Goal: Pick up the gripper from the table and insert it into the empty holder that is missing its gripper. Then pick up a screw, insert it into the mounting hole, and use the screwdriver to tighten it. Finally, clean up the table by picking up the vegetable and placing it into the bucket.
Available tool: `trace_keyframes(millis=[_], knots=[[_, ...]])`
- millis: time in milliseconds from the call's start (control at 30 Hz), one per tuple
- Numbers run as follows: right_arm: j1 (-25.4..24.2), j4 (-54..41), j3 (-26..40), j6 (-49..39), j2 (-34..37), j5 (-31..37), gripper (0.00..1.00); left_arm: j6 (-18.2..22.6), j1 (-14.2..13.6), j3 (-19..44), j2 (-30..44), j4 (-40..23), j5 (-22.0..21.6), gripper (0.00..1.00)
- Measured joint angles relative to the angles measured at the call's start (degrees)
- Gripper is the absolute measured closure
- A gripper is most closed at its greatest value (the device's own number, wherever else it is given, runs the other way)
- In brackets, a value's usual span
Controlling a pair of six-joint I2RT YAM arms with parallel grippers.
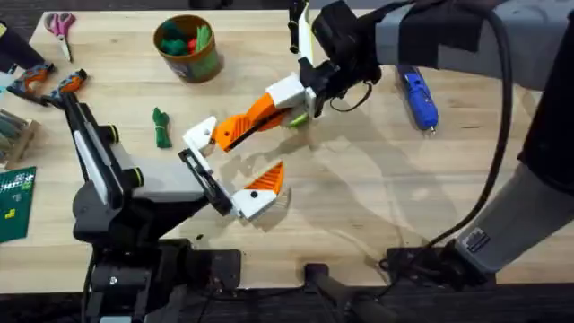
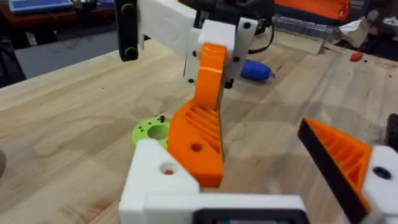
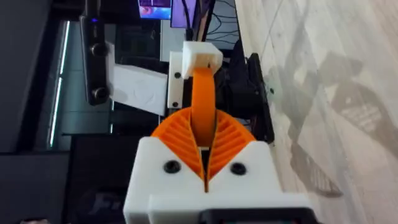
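Leaves the vegetable on the desk near the bucket, unbinned. Holds the left gripper spread apart. Presses the orange gripper tip against the holder, with the right gripper clamped on it; looks mid-insertion. Leaves the screwdriver lying aside; screwing and cleanup yet to do.

Even, bright light falls from above on the pale wooden worktop, with no hard glare. Soft, faint shadows of the right arm spread across the wood at centre and right in the overhead view. That arm, close under the camera, looks large, dark and blurred. In the left wrist view the near white block is soft, and the room behind is dim. In the right wrist view the background is dark, with a small glowing screen.
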Motion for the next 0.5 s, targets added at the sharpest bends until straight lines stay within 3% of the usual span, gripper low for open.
trace_keyframes(millis=[500], knots=[[0.4,2.1,0.0,3.8,0.0,0.0,0.99,0.0,0.0,0.0,0.0,0.0,-0.3,0.024]])
